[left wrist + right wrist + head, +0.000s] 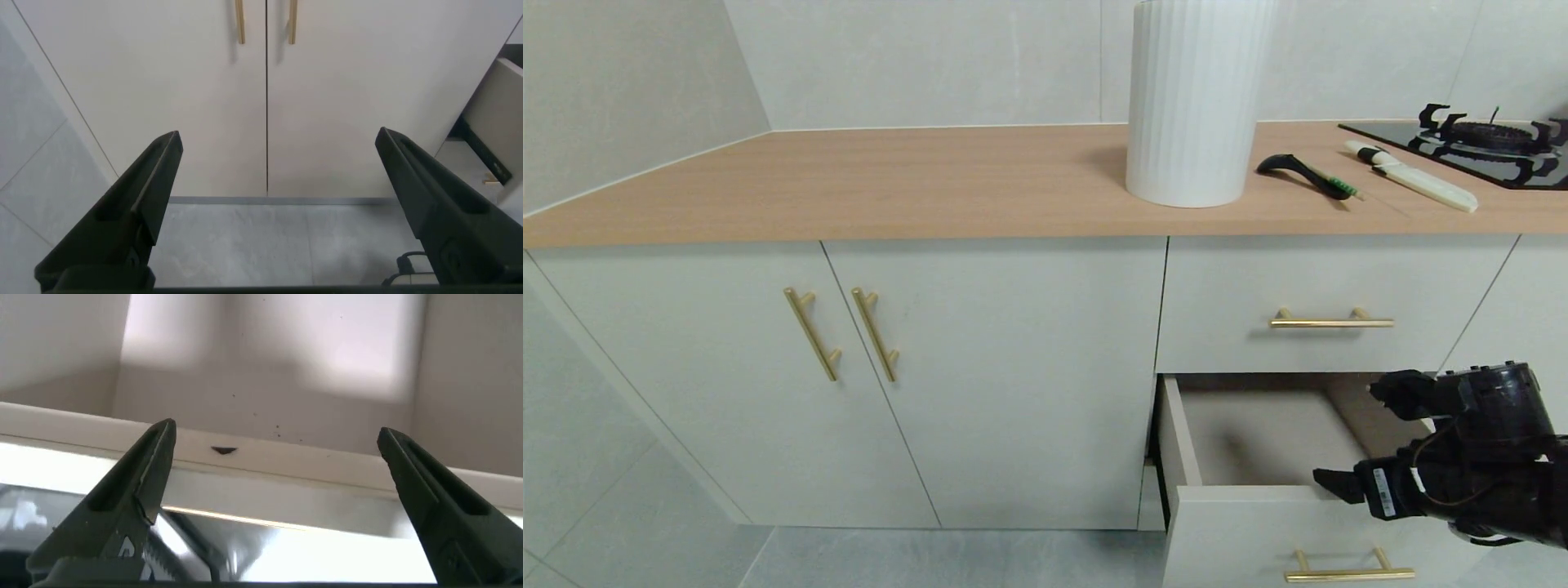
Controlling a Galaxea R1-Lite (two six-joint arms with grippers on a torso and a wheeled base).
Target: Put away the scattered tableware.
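Observation:
On the wooden countertop [890, 180] lie a black-handled utensil with a green tip [1307, 175] and a cream knife [1413, 176], to the right of a tall white ribbed canister [1194, 102]. Below them the lower drawer [1241, 498] stands pulled out, its inside bare. My right gripper [1356, 437] is open over the drawer's front right part, one finger above the cavity and one at the front panel; the right wrist view looks between its fingers [131, 498] into the drawer [270, 376]. My left gripper [274, 204] is open, low in front of the closed cabinet doors [266, 98].
A black gas hob [1486, 143] sits at the counter's far right. The upper drawer [1331, 322] above the open one is closed. Two cabinet doors with gold handles [841, 331] are on the left. Grey floor tiles [270, 245] lie below.

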